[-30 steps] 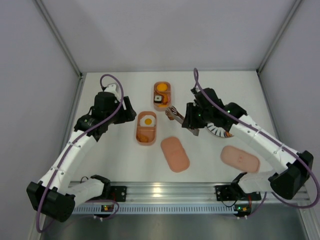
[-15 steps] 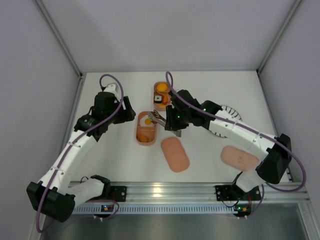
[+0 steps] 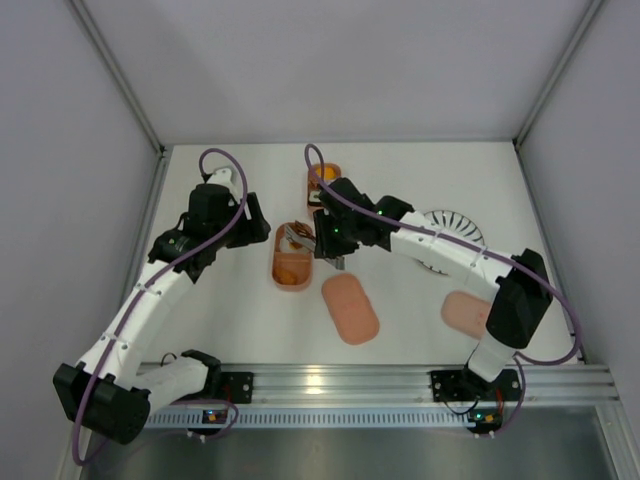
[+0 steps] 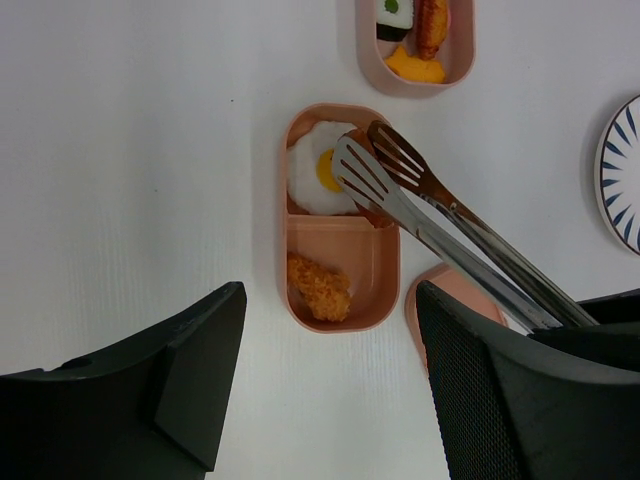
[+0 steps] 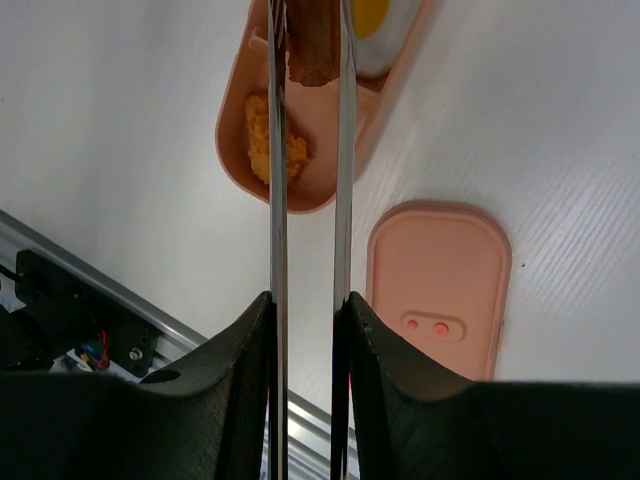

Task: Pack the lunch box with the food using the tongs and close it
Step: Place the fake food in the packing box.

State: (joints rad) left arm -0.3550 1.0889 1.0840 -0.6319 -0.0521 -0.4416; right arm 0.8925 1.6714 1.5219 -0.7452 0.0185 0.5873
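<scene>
The near lunch box tray (image 3: 291, 286) holds a fried egg (image 4: 318, 170) in one half and an orange fried piece (image 4: 320, 286) in the other. My right gripper (image 5: 308, 330) is shut on the silvery tongs (image 5: 277, 200). The tongs pinch a brown-red strip (image 5: 312, 45) just above the tray's divider, beside the egg. The tong tips (image 4: 372, 165) hang over that tray (image 4: 355, 255). My left gripper (image 4: 330, 380) is open and holds nothing, hovering left of the tray. The far tray (image 3: 311, 186) holds a sushi roll and orange pieces. One flat lid (image 3: 350, 308) lies near the tray.
A second pink lid (image 3: 468, 312) lies at the right, partly under the right arm. The striped white plate (image 3: 452, 228) sits behind the right arm. The metal rail (image 3: 330, 385) runs along the near edge. Grey walls close in the table on three sides.
The right arm has swung left from beside the plate, carrying the tongs and the brown-red strip over the near tray. The left arm has stayed still.
</scene>
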